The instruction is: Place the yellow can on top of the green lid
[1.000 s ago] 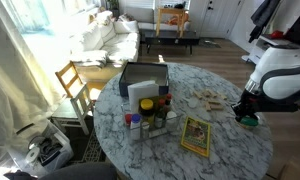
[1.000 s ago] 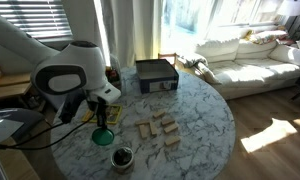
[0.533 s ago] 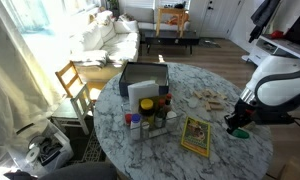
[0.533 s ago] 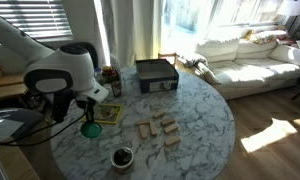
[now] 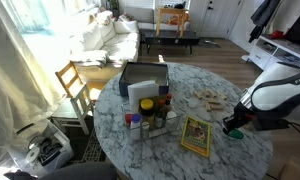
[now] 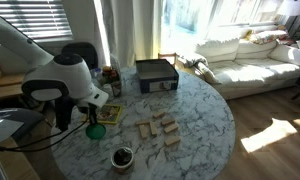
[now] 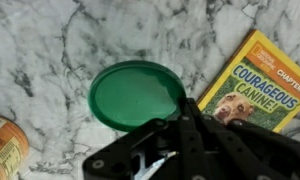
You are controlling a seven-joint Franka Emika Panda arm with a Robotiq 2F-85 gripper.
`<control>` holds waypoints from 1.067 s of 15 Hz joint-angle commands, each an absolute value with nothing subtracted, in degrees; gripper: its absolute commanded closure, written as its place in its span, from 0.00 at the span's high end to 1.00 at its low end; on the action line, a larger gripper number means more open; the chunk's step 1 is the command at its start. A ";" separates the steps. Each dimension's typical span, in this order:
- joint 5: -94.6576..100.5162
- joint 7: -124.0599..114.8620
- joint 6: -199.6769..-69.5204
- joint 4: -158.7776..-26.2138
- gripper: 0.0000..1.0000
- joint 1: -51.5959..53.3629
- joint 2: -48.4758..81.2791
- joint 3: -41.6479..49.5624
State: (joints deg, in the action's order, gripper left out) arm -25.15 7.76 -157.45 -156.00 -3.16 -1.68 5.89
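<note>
Black end effector (image 7: 182, 135) overlaps the round green plastic lid (image 7: 130, 90), its grip unreadable; yellow tin can (image 7: 4, 148) cropped at the frame edge.

Bare marble above, clutter at the sides
Wrist view: desk (image 7: 50, 40) bare across the top; booklet (image 7: 258, 85) blocks the right (just beside the green lid (image 7: 135, 93)), a can (image 7: 2, 150) the lower left.
</note>
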 commanded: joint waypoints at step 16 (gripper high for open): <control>-9.32 1.69 -155.08 -151.54 1.00 -9.84 -5.87 9.90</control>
